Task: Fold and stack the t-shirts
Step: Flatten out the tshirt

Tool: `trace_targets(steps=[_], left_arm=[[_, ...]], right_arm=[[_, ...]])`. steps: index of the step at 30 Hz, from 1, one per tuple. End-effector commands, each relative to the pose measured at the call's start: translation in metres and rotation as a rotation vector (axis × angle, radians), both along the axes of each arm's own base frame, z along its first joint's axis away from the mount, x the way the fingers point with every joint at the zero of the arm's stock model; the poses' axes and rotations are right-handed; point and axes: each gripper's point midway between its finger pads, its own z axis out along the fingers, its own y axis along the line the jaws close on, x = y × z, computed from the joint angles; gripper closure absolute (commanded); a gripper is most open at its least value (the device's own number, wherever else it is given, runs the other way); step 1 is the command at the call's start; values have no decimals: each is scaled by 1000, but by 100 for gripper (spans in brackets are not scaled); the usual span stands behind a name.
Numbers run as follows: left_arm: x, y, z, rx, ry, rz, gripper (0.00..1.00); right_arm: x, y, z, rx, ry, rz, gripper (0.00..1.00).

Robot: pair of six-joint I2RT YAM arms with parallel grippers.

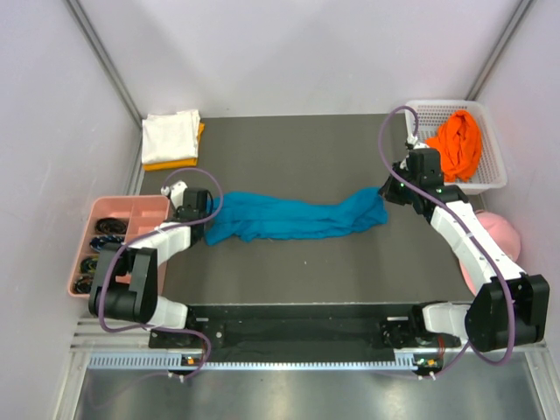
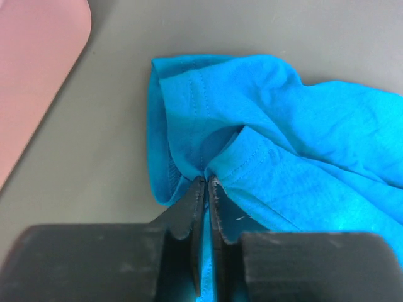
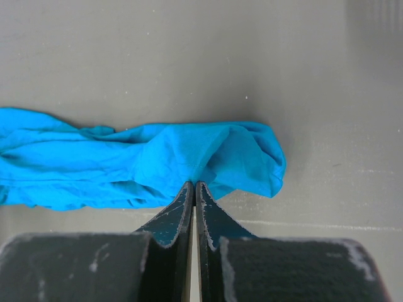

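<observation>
Teal cloth, shallow grips at both ends. Nearest: pinching a thin fold of the teal shirt (image 2: 271, 119) by its hem with the left gripper (image 2: 206, 180), jaws almost pressed together. Likewise at the other end with the right gripper (image 3: 194, 184), pressed together on a small tuck. Roped across the table (image 1: 289, 166) between both, not spread flat. Likely to slip from either pinch if pulled hard, or to lift twisted and fold crooked. Farther back: white shirt (image 1: 171, 131) on yellow-orange shirt (image 1: 175, 163), orange shirt (image 1: 458, 144) in basket (image 1: 494, 181); snagging possible on a wide swing.

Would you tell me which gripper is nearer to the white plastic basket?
Right. The right gripper sits close beside the basket; the left gripper is far across the table.
</observation>
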Motion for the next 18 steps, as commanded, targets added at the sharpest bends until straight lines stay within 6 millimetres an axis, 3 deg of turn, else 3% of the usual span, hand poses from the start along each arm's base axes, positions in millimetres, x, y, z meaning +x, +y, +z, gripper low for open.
trace_targets(steps=[1, 6, 13, 18], left_arm=[[16, 3, 16, 9, -61, 11, 98], [16, 5, 36, 22, -88, 8, 100], [15, 16, 95, 79, -172, 16, 100], [14, 16, 112, 94, -185, 1, 100]], right_arm=[[3, -1, 5, -12, -23, 7, 100], [3, 0, 7, -7, -27, 7, 100], [3, 2, 6, 3, -25, 13, 100], [3, 3, 6, 8, -26, 15, 100]])
